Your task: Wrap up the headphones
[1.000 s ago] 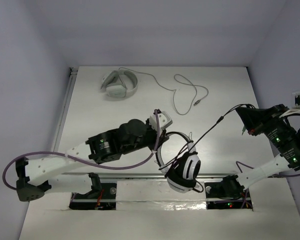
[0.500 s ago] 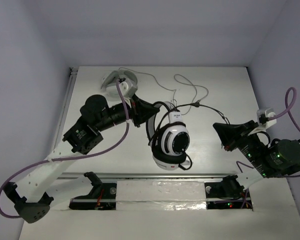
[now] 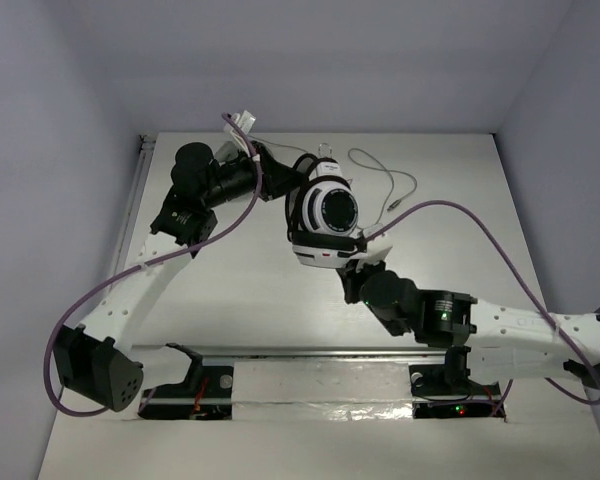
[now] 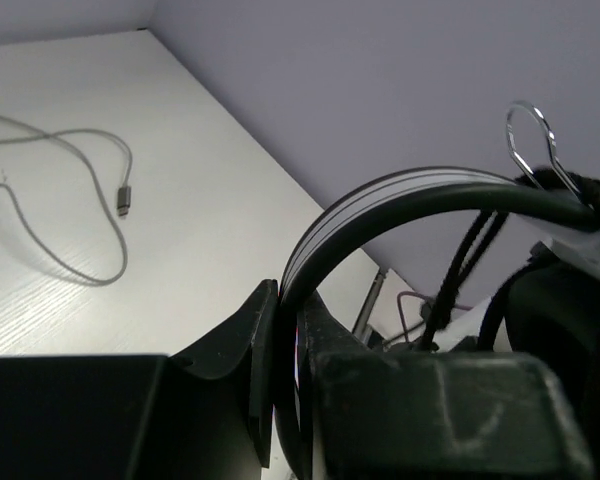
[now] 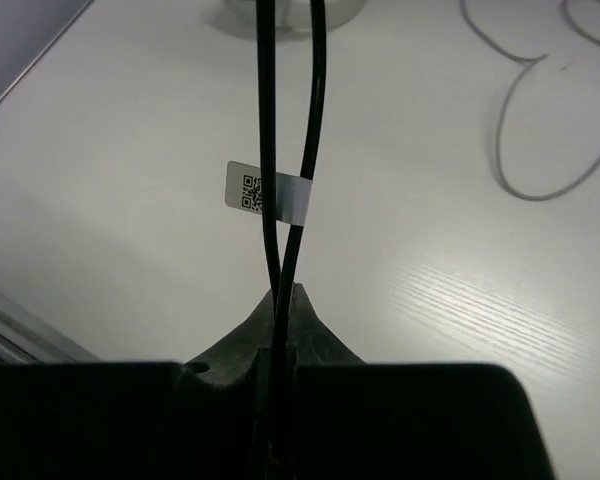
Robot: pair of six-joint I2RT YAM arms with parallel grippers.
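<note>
The headphones (image 3: 325, 212), with white earcups, black faces and a thin black headband (image 4: 410, 195), hang in the air over the far middle of the table. My left gripper (image 3: 283, 190) is shut on the headband, which sits pinched between the fingers in the left wrist view (image 4: 288, 330). My right gripper (image 3: 353, 262) is just below the earcups, shut on the thin black cable (image 5: 270, 140). Two strands of the cable run up from its tips (image 5: 285, 300), joined by a white QR label (image 5: 265, 192).
A grey cable (image 3: 380, 180) lies looped on the far table; it also shows in the left wrist view (image 4: 80, 170) and the right wrist view (image 5: 520, 150). The all-white headphones are hidden behind my left arm. A metal rail (image 3: 130, 220) runs along the table's left edge.
My left arm has carried the headphones from the near edge up toward the far middle. My right arm has swung in from the far right to just under the earcups, with the cable in it.
</note>
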